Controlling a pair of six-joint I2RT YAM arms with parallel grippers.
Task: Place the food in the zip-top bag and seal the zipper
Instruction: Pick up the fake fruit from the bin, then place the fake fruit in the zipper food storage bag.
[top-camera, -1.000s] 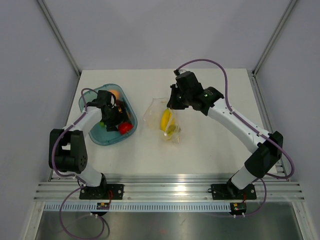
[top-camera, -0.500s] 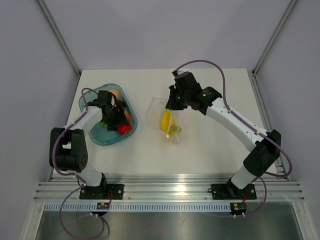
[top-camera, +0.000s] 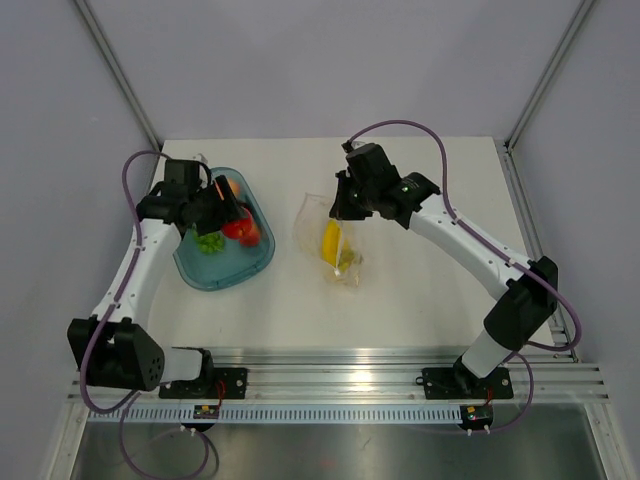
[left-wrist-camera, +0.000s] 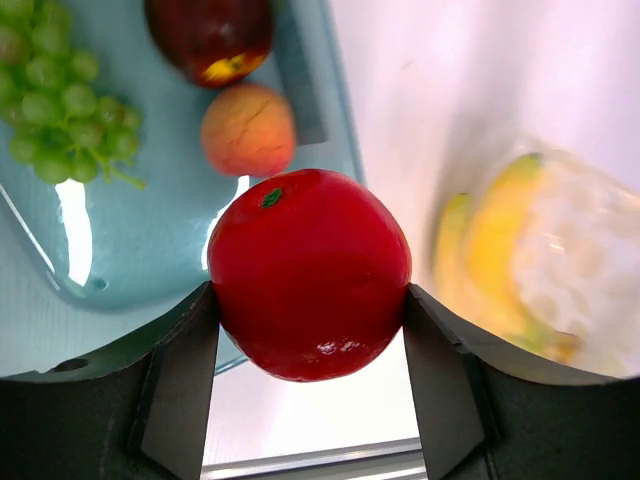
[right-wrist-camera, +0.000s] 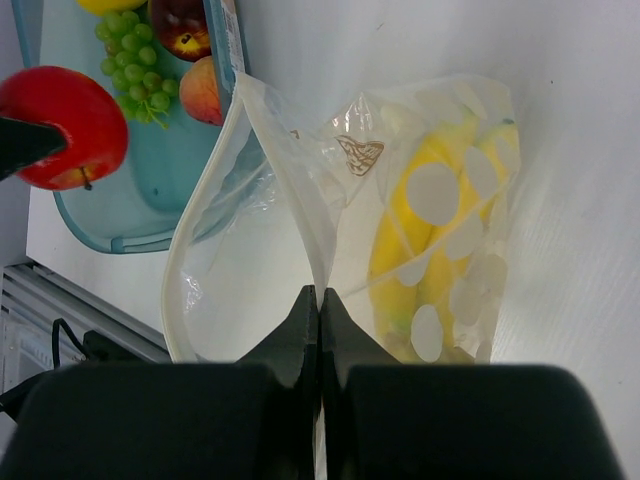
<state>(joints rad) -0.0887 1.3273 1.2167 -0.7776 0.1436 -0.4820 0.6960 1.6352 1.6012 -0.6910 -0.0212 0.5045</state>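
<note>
Left wrist view shows the left end effector (left-wrist-camera: 310, 325) clamped on the apple (left-wrist-camera: 308, 262), held above the tray (left-wrist-camera: 150, 250). The right end effector (right-wrist-camera: 320, 305) pinches the upper lip of the bag (right-wrist-camera: 250, 260), its mouth gaping toward the tray. The bag lies on the bench (top-camera: 420, 290) with the banana (right-wrist-camera: 425, 230) inside.

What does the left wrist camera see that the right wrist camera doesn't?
Only the left wrist view shows the left gripper with its two fingers squeezing both sides of the red apple. Only the right wrist view shows the right gripper pinching the clear bag by its edge, the bag's mouth gaping open, and a yellow piece in the teal tray. Both show the apple, green grapes, peach, dark red plum, tray and the banana inside the bag, though it is blurry in the left wrist view.
</note>
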